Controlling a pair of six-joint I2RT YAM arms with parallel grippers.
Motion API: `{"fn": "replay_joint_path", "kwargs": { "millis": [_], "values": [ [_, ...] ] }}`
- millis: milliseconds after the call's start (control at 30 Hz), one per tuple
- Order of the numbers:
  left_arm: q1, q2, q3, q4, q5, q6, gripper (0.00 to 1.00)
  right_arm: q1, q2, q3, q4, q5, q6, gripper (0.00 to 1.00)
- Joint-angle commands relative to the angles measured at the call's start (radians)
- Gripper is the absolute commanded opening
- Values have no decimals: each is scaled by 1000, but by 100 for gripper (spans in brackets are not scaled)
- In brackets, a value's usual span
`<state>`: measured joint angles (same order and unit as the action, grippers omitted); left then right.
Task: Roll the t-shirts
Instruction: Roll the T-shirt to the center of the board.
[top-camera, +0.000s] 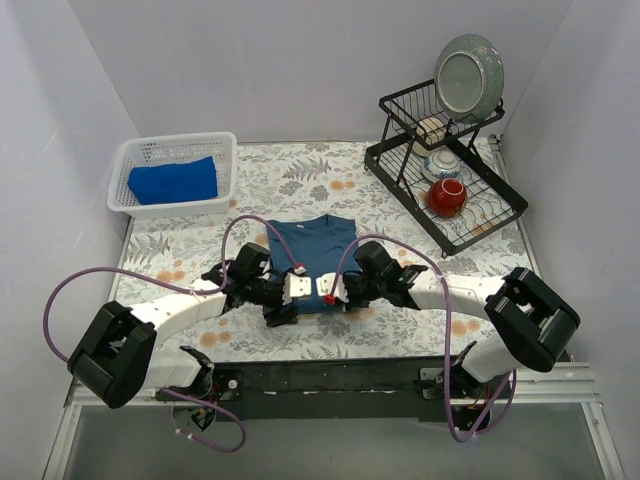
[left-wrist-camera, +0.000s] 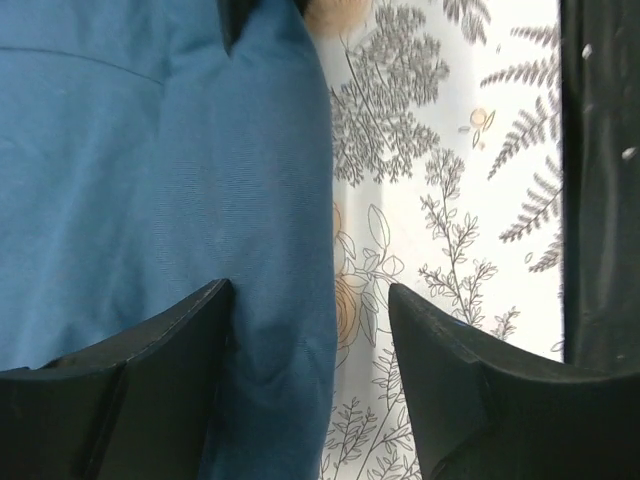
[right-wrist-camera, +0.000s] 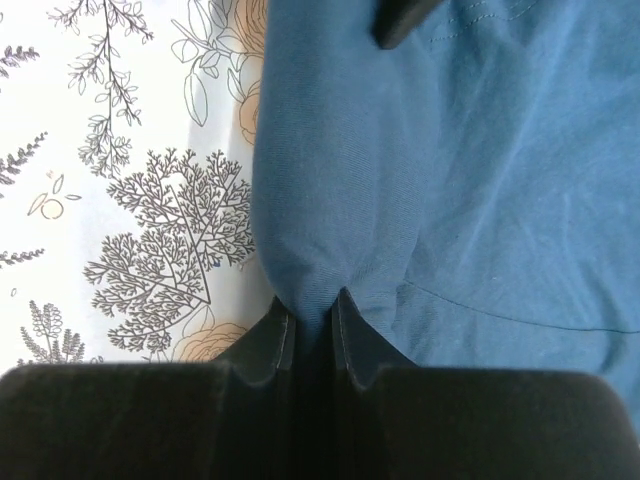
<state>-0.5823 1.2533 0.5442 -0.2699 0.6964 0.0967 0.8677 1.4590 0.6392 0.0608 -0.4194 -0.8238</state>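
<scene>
The dusky dark-blue t-shirt (top-camera: 312, 243) lies folded narrow at the table's middle, its hem toward me. My left gripper (top-camera: 298, 296) is at the near hem; in the left wrist view it (left-wrist-camera: 310, 330) is open, one finger on the cloth (left-wrist-camera: 150, 180), the other over the bare tablecloth. My right gripper (top-camera: 332, 294) faces it at the same hem; in the right wrist view it (right-wrist-camera: 313, 310) is shut on a pinched fold of the tee (right-wrist-camera: 500, 170). The royal-blue t-shirt (top-camera: 173, 180) sits as a bundle in a white basket (top-camera: 130, 205).
A black dish rack (top-camera: 400, 170) at the back right holds a grey-green plate (top-camera: 469, 75), small bowls and a red bowl (top-camera: 447, 196). The floral tablecloth (top-camera: 180, 250) covers the table. A black bar (left-wrist-camera: 600, 180) runs along the near edge.
</scene>
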Motion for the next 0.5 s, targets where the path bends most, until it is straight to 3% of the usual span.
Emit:
{"fn": "replay_joint_path", "kwargs": {
  "millis": [0, 67, 100, 200, 367, 467],
  "values": [
    [-31, -18, -55, 75, -107, 57, 60, -32, 32, 56, -116, -71, 87, 1],
    [-36, -17, -75, 95, -156, 60, 52, -52, 41, 71, -131, -85, 84, 1],
    [-36, -12, -72, 103, -170, 54, 38, -55, 41, 74, -142, -87, 78, 1],
    [-36, 0, -24, 66, -186, 22, 12, -58, 52, 94, -182, -99, 43, 1],
    [-2, 92, 179, -207, -100, -44, 0, -84, 83, 178, -479, -228, -46, 1],
    [74, 182, 331, -525, 86, -26, 0, -122, 96, 221, -638, -321, -57, 1]
  ]
}}
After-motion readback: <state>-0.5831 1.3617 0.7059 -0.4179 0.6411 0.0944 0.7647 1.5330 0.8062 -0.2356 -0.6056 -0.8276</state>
